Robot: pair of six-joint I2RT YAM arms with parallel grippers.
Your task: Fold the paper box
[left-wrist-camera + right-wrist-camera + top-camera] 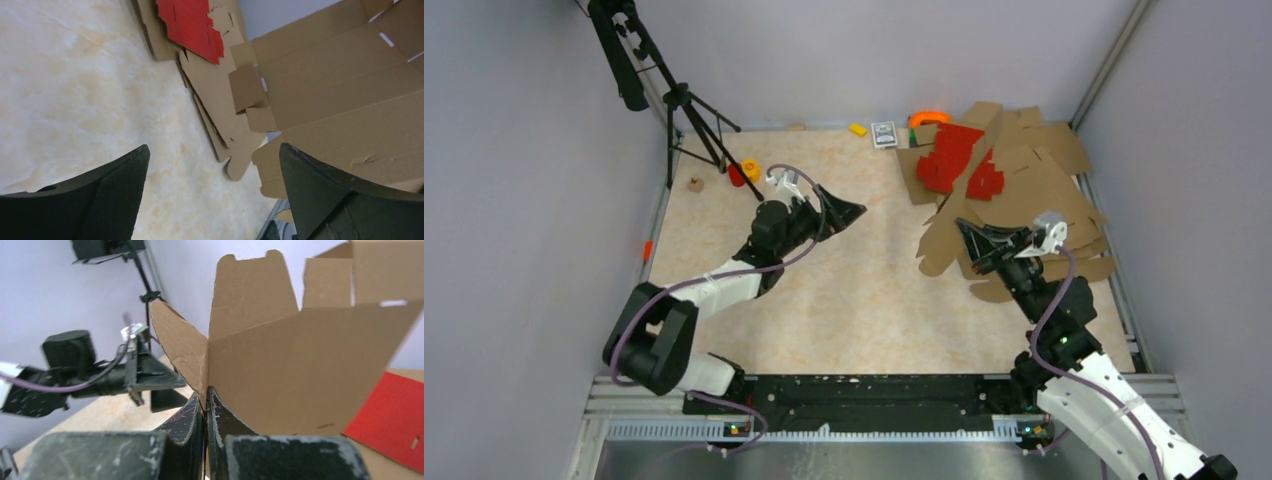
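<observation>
The surface [864,300] is a pale beige, marbled top filling the middle of the overhead view. In the upper right of the frame a loose pile of flat brown cardboard sheets [1049,165] covers its corner, with red cardboard sheets [951,155] on the pile's left part. Along the top edge lie a small yellow block [857,129], a small printed pack [884,134] and an orange ring [929,118] beside the pile. At upper left a black tripod [692,125] stands; by its foot sit a yellow roll [750,168] and a red piece [736,177], with a small brown cube [695,184] to their left.
</observation>
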